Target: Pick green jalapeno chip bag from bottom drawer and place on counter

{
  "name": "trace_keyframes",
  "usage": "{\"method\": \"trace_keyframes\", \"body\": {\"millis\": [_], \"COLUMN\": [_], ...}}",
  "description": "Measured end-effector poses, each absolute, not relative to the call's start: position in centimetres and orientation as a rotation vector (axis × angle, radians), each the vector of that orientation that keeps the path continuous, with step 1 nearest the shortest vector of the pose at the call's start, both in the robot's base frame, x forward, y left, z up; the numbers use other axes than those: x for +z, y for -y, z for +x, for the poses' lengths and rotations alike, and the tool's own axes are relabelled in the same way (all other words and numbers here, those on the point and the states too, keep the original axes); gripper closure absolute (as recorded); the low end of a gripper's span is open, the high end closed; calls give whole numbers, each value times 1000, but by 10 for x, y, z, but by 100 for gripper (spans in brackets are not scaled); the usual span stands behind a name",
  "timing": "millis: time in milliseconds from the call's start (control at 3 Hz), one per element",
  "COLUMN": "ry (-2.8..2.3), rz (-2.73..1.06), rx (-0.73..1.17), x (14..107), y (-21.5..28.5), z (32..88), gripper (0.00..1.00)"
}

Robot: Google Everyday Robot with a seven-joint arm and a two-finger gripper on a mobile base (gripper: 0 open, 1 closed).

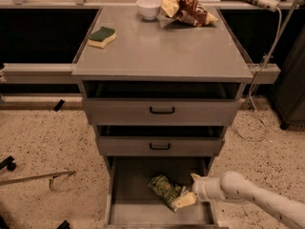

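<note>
Camera view, looking down at a grey drawer cabinet on a speckled terrazzo floor point(47, 142). Far left on the floor: a thin metal rod point(38, 178), well clear of the cabinet. On the counter point(162, 56), left side, a green-topped yellow sponge point(101, 36); at the back, a white bowl point(148, 7), and just right of it a crumpled brown-and-yellow snack bag point(187, 9). The rest of the counter is bare matte metal.

Below, 2 shallow drawers with black handles, the top drawer point(162, 111) and the middle drawer point(159, 146), both slightly pulled out and overhanging the back of the bottom drawer point(126, 209). That one is pulled fully out. The green jalapeno chip bag point(164, 191) lies flat on its floor, right of centre, angled, nothing else in the tray.

The gripper point(187, 200) is down inside the drawer, touching the bag's right end. It is apart, not clamped on the bag. The white arm point(248, 197) comes in from the lower right over the drawer's right wall. Further right, a thin cable point(252, 118) trails on the floor.
</note>
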State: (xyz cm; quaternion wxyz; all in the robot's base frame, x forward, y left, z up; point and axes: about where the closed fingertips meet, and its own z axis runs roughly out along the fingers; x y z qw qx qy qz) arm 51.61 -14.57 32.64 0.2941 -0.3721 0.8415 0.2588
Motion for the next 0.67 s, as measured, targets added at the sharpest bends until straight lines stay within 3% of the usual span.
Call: {"method": "trace_keyframes", "body": {"millis": [667], "ry": [-2244], "rz": [-1049], "rx": [604], "x": [236], "y": [116], "z": [544], "gripper": [0]}}
